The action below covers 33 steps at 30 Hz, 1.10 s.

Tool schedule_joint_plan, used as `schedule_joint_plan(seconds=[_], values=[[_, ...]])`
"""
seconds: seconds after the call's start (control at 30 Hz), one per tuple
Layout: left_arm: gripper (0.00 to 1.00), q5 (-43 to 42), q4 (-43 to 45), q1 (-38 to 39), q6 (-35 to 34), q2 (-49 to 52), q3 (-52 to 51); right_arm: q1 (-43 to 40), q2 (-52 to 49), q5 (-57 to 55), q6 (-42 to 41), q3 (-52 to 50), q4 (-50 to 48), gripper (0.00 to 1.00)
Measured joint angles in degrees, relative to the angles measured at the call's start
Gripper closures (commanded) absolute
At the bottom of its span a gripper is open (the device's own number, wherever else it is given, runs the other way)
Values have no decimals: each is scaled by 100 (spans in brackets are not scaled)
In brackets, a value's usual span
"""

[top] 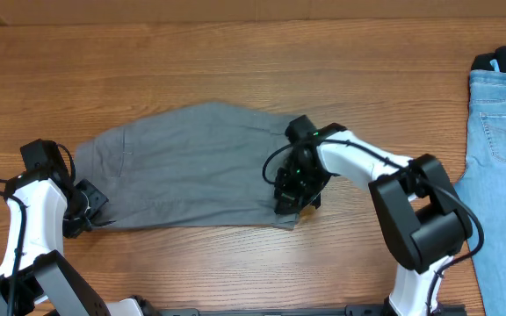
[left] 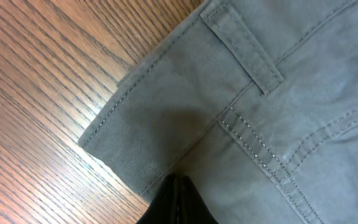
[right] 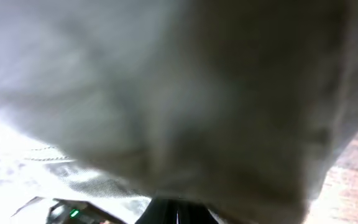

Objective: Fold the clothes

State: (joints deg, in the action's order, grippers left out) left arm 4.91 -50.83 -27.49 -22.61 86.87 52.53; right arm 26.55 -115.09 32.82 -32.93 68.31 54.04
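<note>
Grey shorts [top: 187, 167]: lying mostly flat across the middle of the worktop [top: 235, 61], waistband end to the left, leg end to the right, stretched between the two claws.
Left claw [top: 84, 209]: closed, tips together at the near corner of the waistband [left: 142, 137], seemingly pinching its very edge, low over the wood.
Right claw [top: 290, 200]: closed on the near right corner of the shorts. Cloth is draped close over the wrist camera there, too blurred for detail.
Jeans [top: 503, 167]: light blue, laid along the far right edge, right beside the right arm's elbow.
Stage, as a judgement: mid-fold on the shorts, with the jeans not yet begun.
Risk, left side: shallow bite on a thick seam, so likely to slip free under any sideways pull from the other arm.
Risk, right side: possibly gripping only the top layer, which would let the layers part and bunch on lifting.
Risk, both: uneven height or pace between the arms, ending in a skewed crease and fresh wrinkles.
Risk, camera: draped cloth hiding the right fingertips — hard to confirm the grip or aim the placement.
</note>
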Motion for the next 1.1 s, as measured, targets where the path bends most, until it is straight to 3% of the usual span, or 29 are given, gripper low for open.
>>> schedule_joint_plan(seconds=[0.73, 0.97, 1.03, 1.07, 1.1], values=[[96, 31, 409, -415, -105, 946, 0, -946, -153, 214, 291, 31, 238, 96], [96, 11, -243, -415, -107, 896, 431, -1672, -118, -173, 186, 203, 378, 96], [84, -13, -396, -415, -98, 737, 697, -1810, -61, -492, 173, 313, 407, 96], [70, -42, -455, -415, -81, 638, 817, -1856, -26, -684, 166, 378, 409, 94], [47, -105, -474, -415, -72, 529, 933, -1888, 4, -890, 157, 455, 417, 84]])
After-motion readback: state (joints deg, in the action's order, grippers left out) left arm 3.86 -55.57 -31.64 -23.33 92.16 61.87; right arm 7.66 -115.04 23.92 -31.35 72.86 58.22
